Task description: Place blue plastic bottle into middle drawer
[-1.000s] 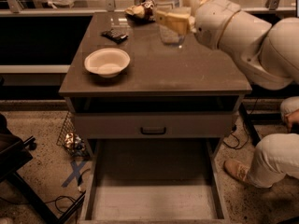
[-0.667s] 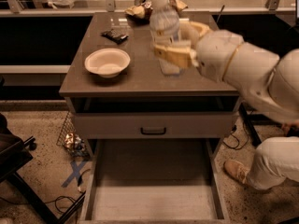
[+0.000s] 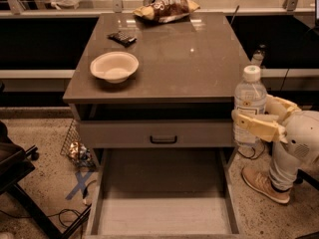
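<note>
1. Carried off the tabletop [image 3: 174, 59] since a second ago, the blue plastic bottle [image 3: 249, 101] stands upright beyond its right edge.
2. It has a clear body, a white cap and a pale label.
3. The gripper [image 3: 250, 122] grips its lower half.
4. The middle drawer [image 3: 162, 215] lies open below, to the bottle's left.

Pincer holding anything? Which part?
Yes: the pincer, right of the cabinet, grips the blue plastic bottle around its lower body, bottle upright.

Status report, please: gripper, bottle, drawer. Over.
Gripper right of the cabinet, jaws shut on blue plastic bottle, upright. Bottle not yet over middle drawer. Drawer open, nothing blocking it.
</note>
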`<state>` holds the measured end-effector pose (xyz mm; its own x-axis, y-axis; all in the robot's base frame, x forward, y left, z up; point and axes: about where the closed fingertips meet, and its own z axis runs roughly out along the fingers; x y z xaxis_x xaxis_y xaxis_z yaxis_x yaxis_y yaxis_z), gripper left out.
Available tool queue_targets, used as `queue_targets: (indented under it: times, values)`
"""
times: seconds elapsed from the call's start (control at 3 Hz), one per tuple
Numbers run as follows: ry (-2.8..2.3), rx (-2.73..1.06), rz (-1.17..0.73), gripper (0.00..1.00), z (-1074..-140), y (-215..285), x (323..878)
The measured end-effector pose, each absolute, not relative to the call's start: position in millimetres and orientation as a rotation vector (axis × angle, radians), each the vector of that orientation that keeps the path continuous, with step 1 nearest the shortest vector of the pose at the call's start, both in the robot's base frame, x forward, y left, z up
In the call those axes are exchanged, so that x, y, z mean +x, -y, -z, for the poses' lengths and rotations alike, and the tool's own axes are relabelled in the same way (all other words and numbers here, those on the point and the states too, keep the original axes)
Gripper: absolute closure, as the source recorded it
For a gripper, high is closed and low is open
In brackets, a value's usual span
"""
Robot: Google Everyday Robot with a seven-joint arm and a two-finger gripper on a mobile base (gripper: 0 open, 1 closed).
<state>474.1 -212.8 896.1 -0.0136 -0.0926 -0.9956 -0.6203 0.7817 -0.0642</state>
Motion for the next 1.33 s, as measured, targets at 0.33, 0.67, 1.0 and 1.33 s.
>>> queue_targets:
  times: [0.33, 0.67, 1.0, 1.33]
  values:
    - [-1.549, -0.603, -0.468, 1.0, -894, 208, 476]
    - [-1.528, -0.633, -0.558, 1.0, -860, 179, 481]
    - [-1.458, -0.719, -0.777, 1.0, -778, 107, 489]
    - [-1.414, -0.784, -0.904, 1.0, -727, 61, 496]
